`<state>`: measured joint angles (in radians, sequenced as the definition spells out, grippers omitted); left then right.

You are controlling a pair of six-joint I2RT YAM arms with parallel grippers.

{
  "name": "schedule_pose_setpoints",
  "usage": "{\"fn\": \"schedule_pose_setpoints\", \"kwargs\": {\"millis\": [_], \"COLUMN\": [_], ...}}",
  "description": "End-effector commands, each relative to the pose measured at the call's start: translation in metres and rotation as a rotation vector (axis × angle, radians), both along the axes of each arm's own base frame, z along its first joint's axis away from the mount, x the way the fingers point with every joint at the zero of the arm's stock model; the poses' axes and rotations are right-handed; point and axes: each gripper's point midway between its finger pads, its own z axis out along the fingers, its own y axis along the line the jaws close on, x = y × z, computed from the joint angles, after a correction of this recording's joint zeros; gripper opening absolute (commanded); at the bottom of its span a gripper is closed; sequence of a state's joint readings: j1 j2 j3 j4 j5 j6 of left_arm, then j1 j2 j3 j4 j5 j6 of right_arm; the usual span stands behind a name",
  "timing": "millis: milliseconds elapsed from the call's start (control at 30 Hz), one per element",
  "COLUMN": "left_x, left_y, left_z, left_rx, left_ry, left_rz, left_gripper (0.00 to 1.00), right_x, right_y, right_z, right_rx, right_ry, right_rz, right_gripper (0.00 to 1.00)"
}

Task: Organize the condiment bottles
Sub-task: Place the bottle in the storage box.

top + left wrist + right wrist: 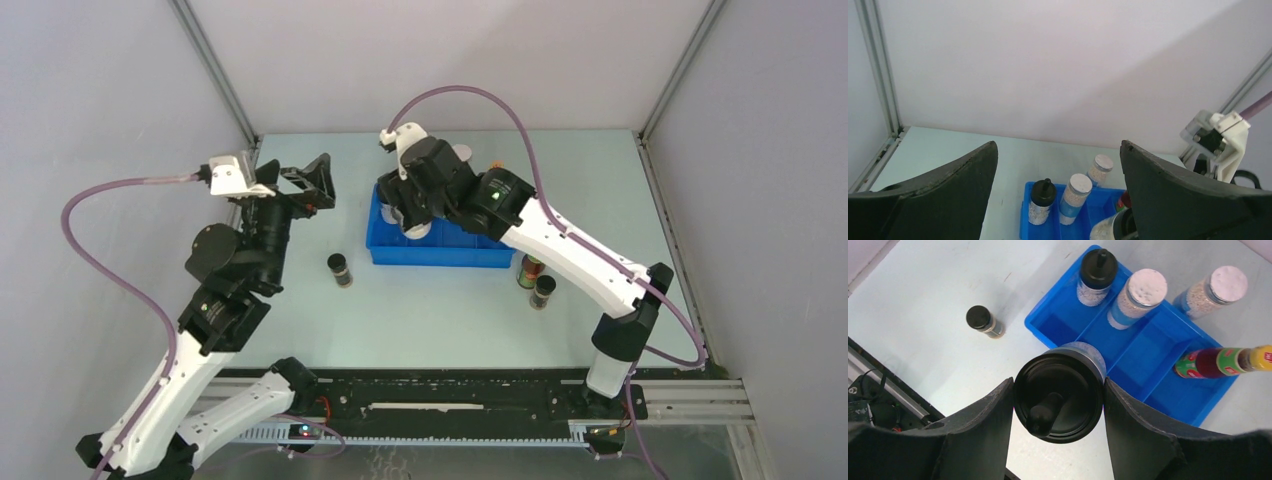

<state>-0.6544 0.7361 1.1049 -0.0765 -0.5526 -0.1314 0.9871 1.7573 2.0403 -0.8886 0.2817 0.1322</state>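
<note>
The sorting is judged to be roughly half done. A black knob-capped bottle (1073,390) is clamped between the fingers of the right pincer (1058,382) and is held above the near rim of the blue tray (1153,360), not yet set down.

Inside the tray, a second knob-capped bottle (1096,270) is seen upright in the end lane. A white-lidded bottle (1138,295) with a blue label is seen in the lane beside it. Another white-lidded bottle (1215,290) is found at the far rim; whether it is inside the tray or just outside it cannot be told. A slim orange-capped bottle (1218,362) is seen at the other end of the tray. Its base is apparently within the last lane, though its tilt cannot be judged from this angle.

Three bottles are found loose on the counter (430,310). A short black-lidded bottle (340,270) is placed near the tray's left end. At the right, a red-green-labelled bottle (530,268) is seen just beside a second short black-lidded bottle (543,292), the former partly hidden by the right arm.

The left pincer (322,183) is spread wide with nothing between its fingers, raised to the left of the tray.

What remains, by this reading: the gripped bottle is to be set by its twin, and the loose bottles are to be brought in and paired by kind.
</note>
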Motion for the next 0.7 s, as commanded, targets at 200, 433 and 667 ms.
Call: {"fn": "schedule_pose_setpoints", "kwargs": {"millis": [200,433,667], "left_x": [-0.020,-0.026,-0.026], "left_y": [0.026,0.026,0.024], "left_z": [0.029,0.039,0.046], "left_rx": [-0.069,-0.085,-0.094], "left_ry": [-0.082,-0.109,-0.125], "left_rz": [0.060,0.039,0.028], "left_gripper": [0.95,0.94,0.94], "right_x": [-0.007,0.001,0.017], "right_y": [0.050,0.066,0.071], "right_z": [0.004,-0.011,-0.017], "right_rx": [0.080,0.074,0.083], "right_ry": [-0.025,-0.001,0.017], "right_rz": [0.046,0.064,0.063], "right_gripper": [0.00,0.00,0.00]}}
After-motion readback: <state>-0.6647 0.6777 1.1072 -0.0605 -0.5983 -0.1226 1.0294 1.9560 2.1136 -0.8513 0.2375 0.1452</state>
